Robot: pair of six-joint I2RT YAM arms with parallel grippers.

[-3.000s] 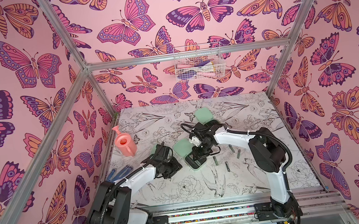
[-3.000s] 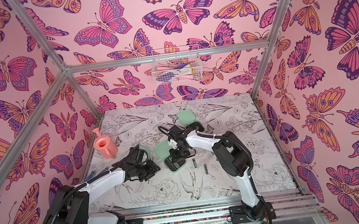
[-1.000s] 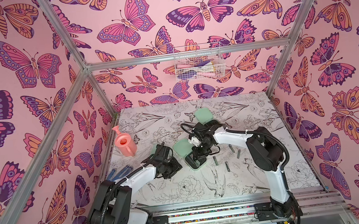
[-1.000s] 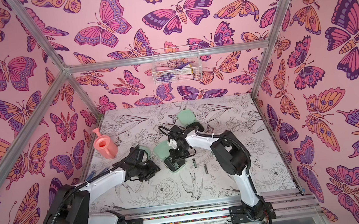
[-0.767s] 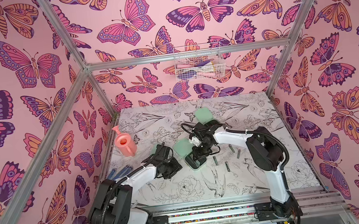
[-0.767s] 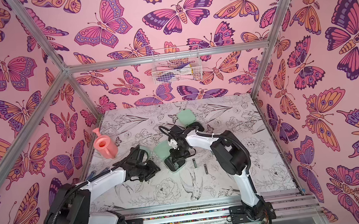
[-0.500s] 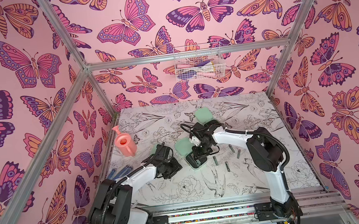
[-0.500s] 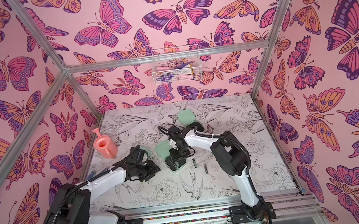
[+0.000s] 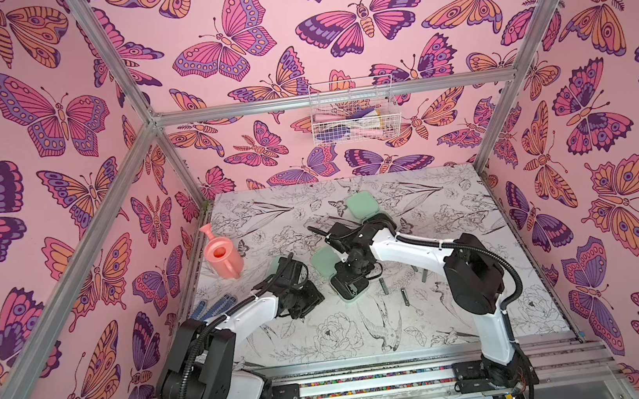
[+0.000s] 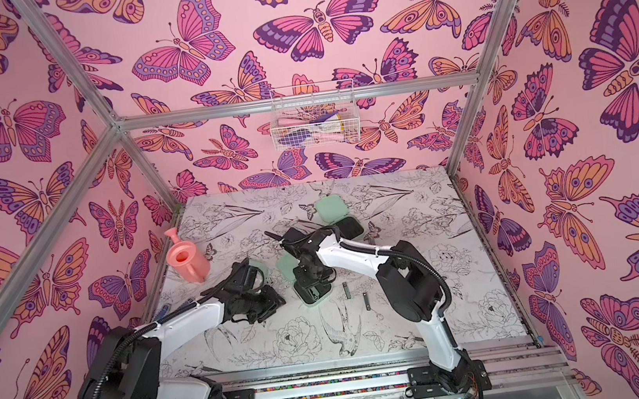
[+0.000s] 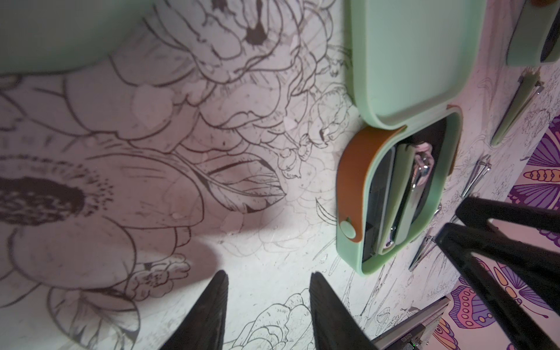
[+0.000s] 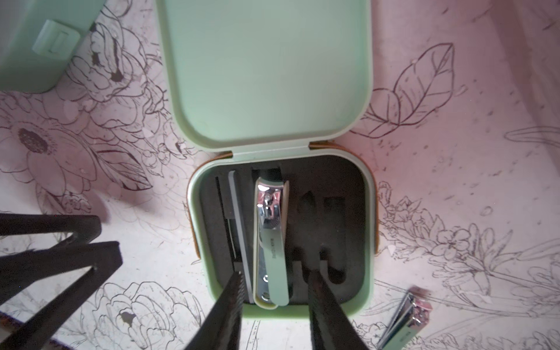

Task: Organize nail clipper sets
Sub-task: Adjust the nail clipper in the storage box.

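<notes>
Step in hand: filling open case [image 12: 354, 300] on tabletop [image 12: 454, 151]. Large clipper [image 12: 271, 242] lies in its foam slot. My right gripper [image 12: 275, 281] released, jaws straddling it. Left gripper [image 11: 268, 281] spread, empty, beside case. Next, likely: lift clear, fetch loose clipper [image 12: 404, 318], seat it in empty slot [image 12: 333, 212].

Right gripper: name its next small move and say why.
Probably lift the right gripper clear and move toward the loose clipper beside the open case: its jaws stand apart, the seated clipper lies in its foam slot, some other slots are empty.
</notes>
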